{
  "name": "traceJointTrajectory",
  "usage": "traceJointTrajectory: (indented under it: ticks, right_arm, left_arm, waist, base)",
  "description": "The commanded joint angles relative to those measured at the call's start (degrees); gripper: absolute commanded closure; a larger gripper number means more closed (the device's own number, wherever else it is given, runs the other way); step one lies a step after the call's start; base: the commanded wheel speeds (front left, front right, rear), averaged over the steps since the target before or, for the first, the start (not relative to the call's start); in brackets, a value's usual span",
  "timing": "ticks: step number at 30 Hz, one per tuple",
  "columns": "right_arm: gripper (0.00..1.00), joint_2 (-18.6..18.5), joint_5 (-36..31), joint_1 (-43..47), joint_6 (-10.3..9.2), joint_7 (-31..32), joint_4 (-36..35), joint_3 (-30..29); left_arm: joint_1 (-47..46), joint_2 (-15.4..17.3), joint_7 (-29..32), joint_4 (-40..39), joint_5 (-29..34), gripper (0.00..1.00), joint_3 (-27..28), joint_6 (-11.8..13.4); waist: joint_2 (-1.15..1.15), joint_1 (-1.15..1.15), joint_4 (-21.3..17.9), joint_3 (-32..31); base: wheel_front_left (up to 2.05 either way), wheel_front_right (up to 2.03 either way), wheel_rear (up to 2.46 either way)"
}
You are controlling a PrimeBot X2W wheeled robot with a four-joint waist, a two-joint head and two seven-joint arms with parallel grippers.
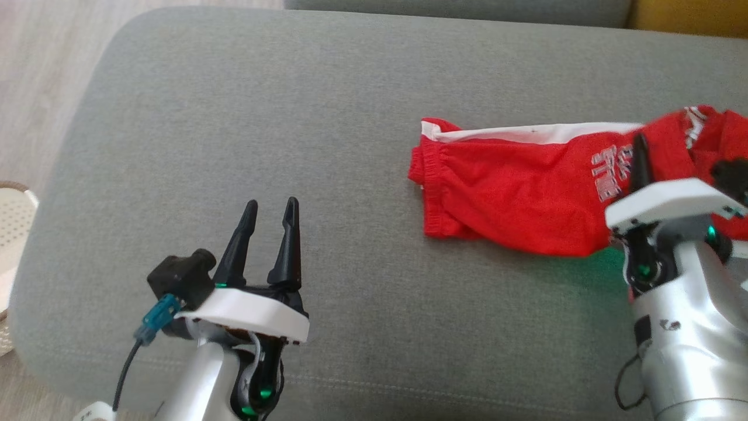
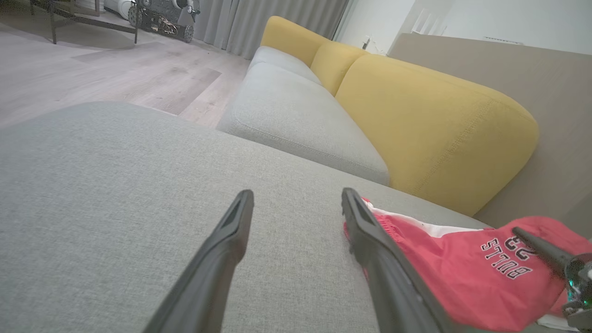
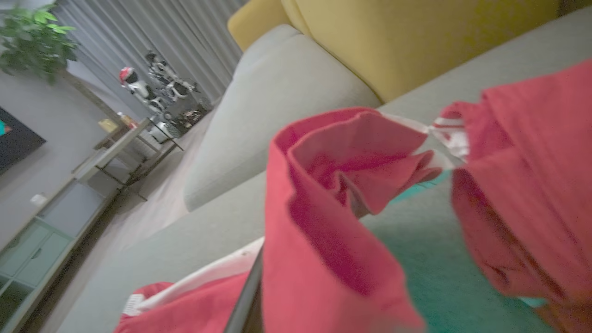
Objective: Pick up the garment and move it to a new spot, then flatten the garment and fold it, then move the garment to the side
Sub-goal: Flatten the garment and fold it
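Two things for you: left pincer [image 1: 272, 204] gapes apart at lower left; right pincer [image 1: 651, 149], half under red shorts [image 1: 514, 199] printed "BULLS", is clamped shut.

Grey cushion [image 1: 234, 117], red garment [image 1: 514, 199] with a white stripe lying towards its right edge, left gripper [image 1: 272, 206] near the front edge with its 2 fingers apart, right gripper [image 1: 657, 161] at the garment's bunched right end, 1 dark finger [image 1: 641, 164] showing against the cloth
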Motion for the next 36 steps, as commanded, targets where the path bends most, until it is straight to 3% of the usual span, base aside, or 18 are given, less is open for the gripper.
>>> traceJointTrajectory:
  ticks: [1,6,9,13,23,24,25,36]
  right_arm:
    - [1.0,0.87,1.45,-2.53,-0.04,-0.79,-3.67,3.23]
    - [1.0,1.12,4.6,-1.53,-0.04,-1.35,-7.96,9.27]
    - [1.0,1.22,7.27,0.08,-0.04,-1.75,-11.82,16.36]
    - [1.0,1.05,8.74,1.16,-0.04,-1.98,-13.19,20.27]
    - [1.0,-0.45,9.95,1.78,-0.04,-2.57,-9.74,27.4]
    - [0.86,-0.49,10.05,1.66,-0.04,-2.5,-9.08,27.9]
    - [0.0,-0.55,9.93,1.43,-0.04,-2.3,-7.77,29.09]
    - [0.0,-0.48,10.14,1.57,-0.04,2.22,-1.94,39.16]
  left_arm:
    - [-1.3,0.4,-0.7,-1.47,0.05,0.0,1.75,-0.09]
    - [-0.79,0.4,-0.7,-1.41,-0.12,0.0,2.16,-0.02]
    - [-0.32,0.4,-0.7,-1.33,-0.27,0.0,2.17,-0.07]
    - [-0.08,0.4,-0.7,-1.3,-0.44,0.0,2.11,-0.01]
    - [0.41,0.4,-0.7,-1.45,-0.97,0.0,1.81,0.2]
    - [0.45,0.4,-0.7,-1.43,-1.02,0.0,1.77,0.24]
    - [0.53,0.4,-0.7,-1.38,-1.13,0.0,1.67,0.31]
    - [0.74,0.4,-0.7,-1.3,-1.49,0.0,1.47,0.64]
  waist:
    - [0.0,0.0,0.78,-0.35]
    - [0.0,0.0,2.15,-0.8]
    - [0.0,0.0,3.66,-1.07]
    - [0.0,0.0,4.72,-1.17]
    - [0.0,0.0,7.38,-1.08]
    - [0.0,0.0,7.54,-1.08]
    - [0.0,0.0,7.82,-1.08]
    - [0.0,0.0,8.02,-1.21]
  base:
    - [0.0,0.0,0.0]
    - [0.0,0.0,0.0]
    - [0.0,0.0,0.0]
    - [0.0,0.0,0.0]
    - [0.0,0.0,0.0]
    - [0.0,0.0,0.0]
    - [0.0,0.0,0.0]
    - [0.0,0.0,0.0]
